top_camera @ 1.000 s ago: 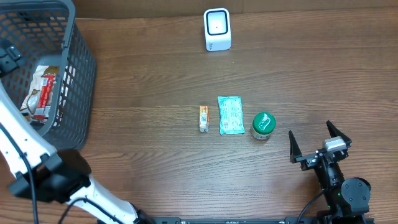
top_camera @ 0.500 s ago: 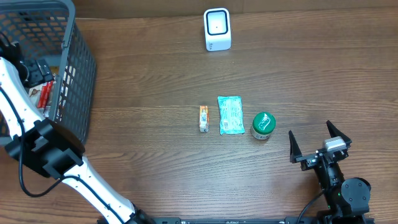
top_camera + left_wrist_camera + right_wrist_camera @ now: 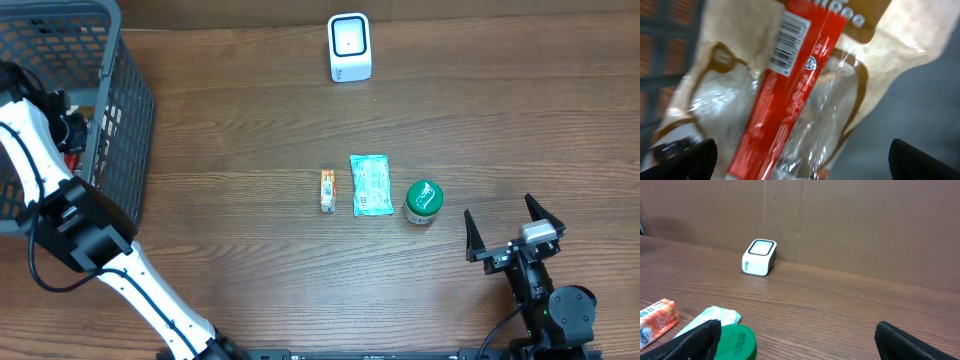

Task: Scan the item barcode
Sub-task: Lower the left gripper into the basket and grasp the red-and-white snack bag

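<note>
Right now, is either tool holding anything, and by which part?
Nothing held: left tool open over the snack packet in the basket, right tool open, empty.

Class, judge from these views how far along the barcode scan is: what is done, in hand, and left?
Done: nothing visibly; no item is at the scanner. In hand: the left gripper, open, hovers over a packet in the basket, its barcode in view. Left: grasp it, carry it to the scanner, show the barcode. The right gripper rests open.
</note>
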